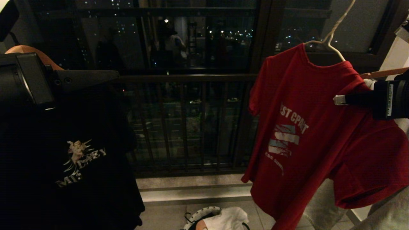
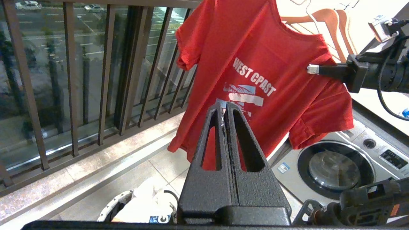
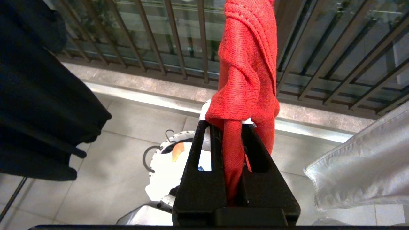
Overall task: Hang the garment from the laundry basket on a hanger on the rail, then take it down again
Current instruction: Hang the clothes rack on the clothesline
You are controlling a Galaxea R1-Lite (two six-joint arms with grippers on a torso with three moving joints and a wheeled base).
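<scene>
Both claws are matte black with a grainy, pebbled finish, each finger a long wedge pierced by a triangular slot. The left claw (image 2: 226,107) tapers from a broad black base. The right claw (image 2: 314,69) ends in a pale tip, with black cables looping behind its blocky wrist housing and a small white label.

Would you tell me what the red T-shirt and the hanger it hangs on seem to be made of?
The red T-shirt looks like soft matte knit, probably cotton: fine ribbed rows show where the right gripper pinches it. The hanger looks like thin wire with a smooth white coating, judging by its slim bent outline; the metal underneath is a guess.
</scene>
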